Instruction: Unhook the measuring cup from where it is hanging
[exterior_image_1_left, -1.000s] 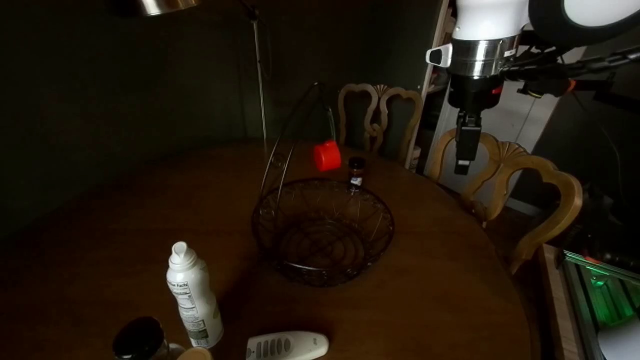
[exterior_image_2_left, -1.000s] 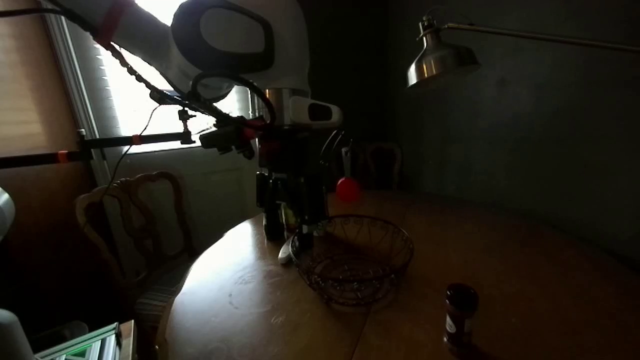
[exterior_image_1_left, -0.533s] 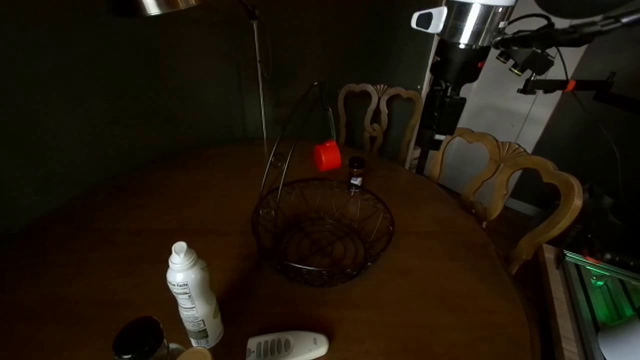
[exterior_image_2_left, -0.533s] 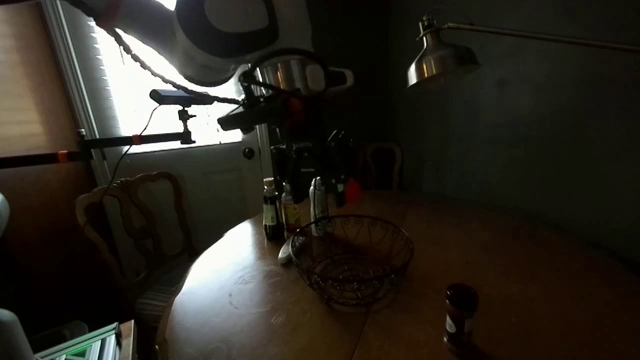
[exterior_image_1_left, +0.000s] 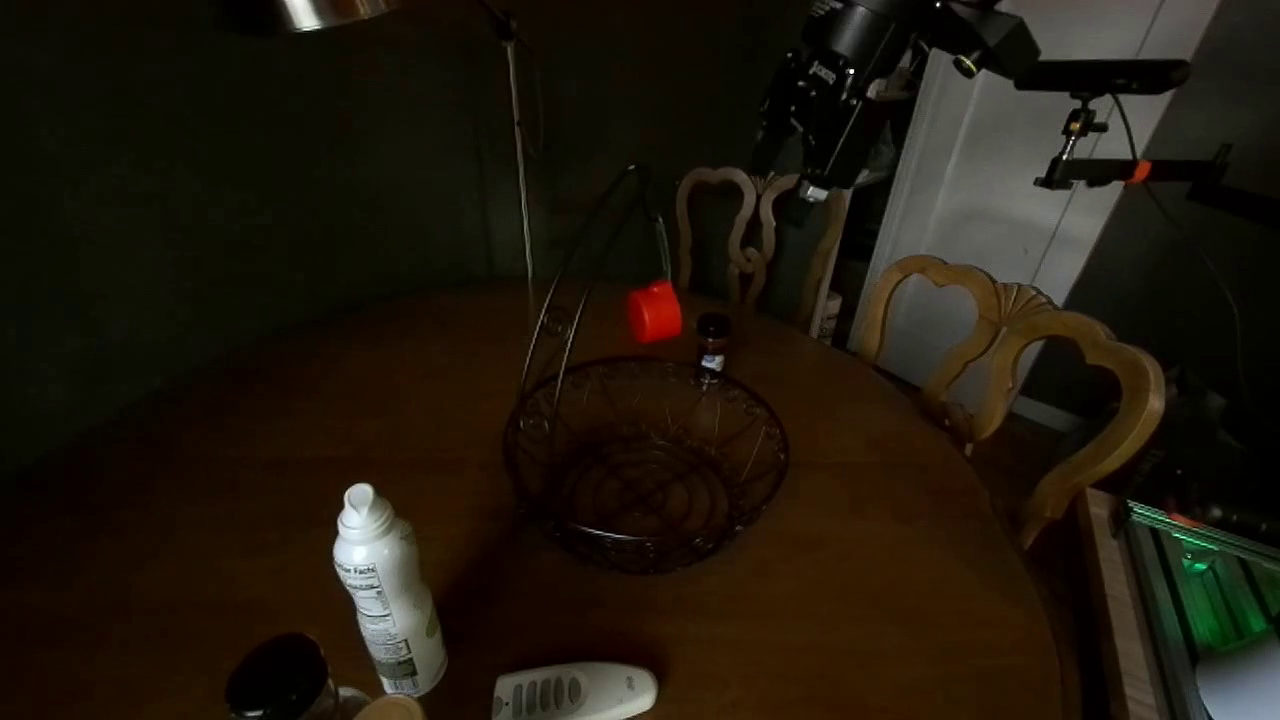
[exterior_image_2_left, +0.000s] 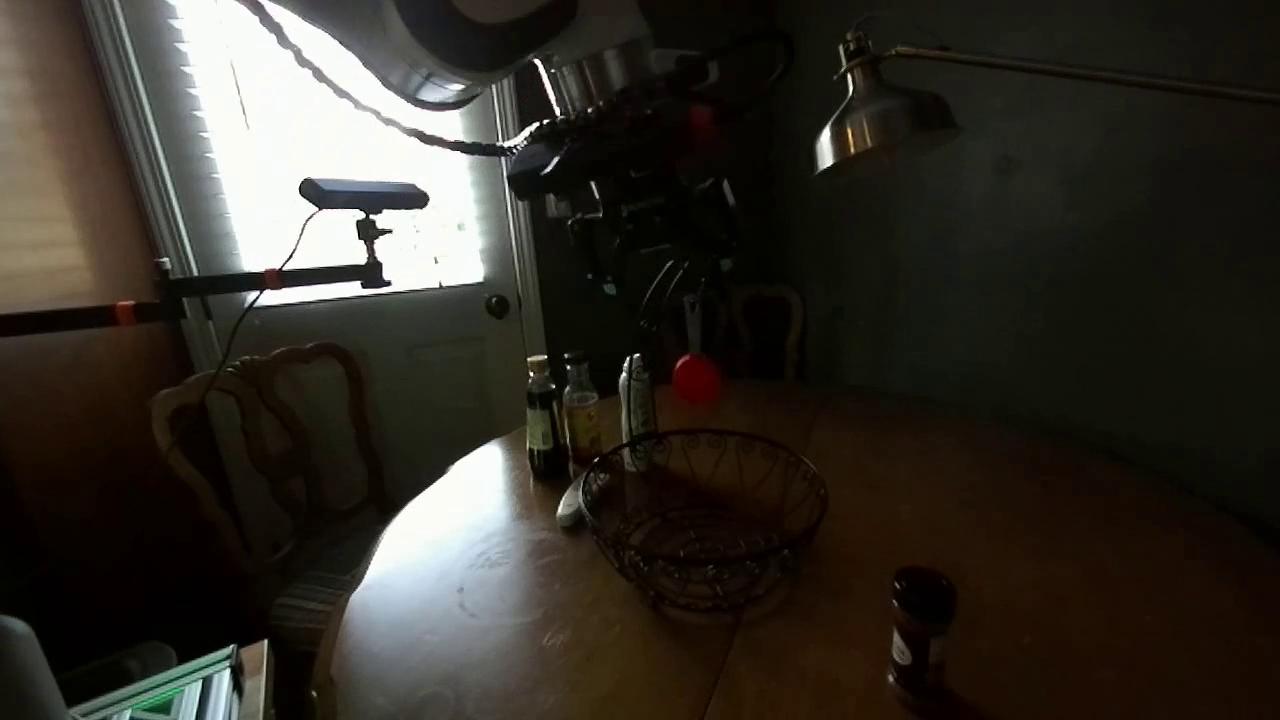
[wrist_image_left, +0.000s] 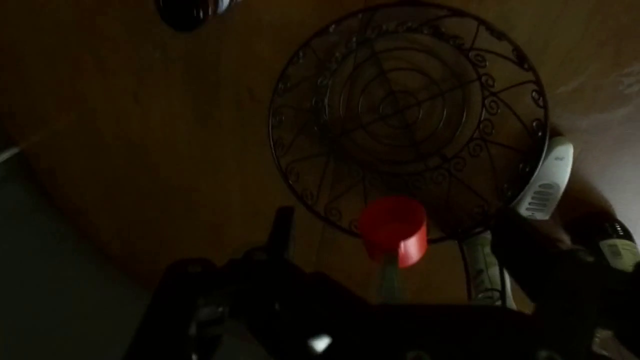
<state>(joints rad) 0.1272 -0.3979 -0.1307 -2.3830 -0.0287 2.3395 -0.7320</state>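
The measuring cup has a red bowl and a flat grey handle. It hangs from the curved wire hook (exterior_image_1_left: 640, 180) of a dark wire basket (exterior_image_1_left: 783, 462). The cup shows in both exterior views (exterior_image_1_left: 655, 312) (exterior_image_2_left: 697, 378) and in the wrist view (wrist_image_left: 392, 225). My gripper is open and empty, tilted, and higher than the cup in both exterior views (exterior_image_1_left: 788, 182) (exterior_image_2_left: 668, 277). In the wrist view the cup appears between the two spread fingers (wrist_image_left: 395, 220). The handle's upper end is hidden there behind the dark gripper body.
A white spray bottle (exterior_image_1_left: 390, 600), a white remote (exterior_image_1_left: 580, 690) and a small dark jar (exterior_image_2_left: 922, 630) stand or lie around the basket on the round table. A dark bottle and an amber one stand behind. A metal lamp (exterior_image_2_left: 885, 125) hangs over the table. Wooden chairs (exterior_image_1_left: 1080, 400) surround it.
My gripper has risen and swung over toward the hook, tilting as it moved. It stays open. The cup and basket have not moved.
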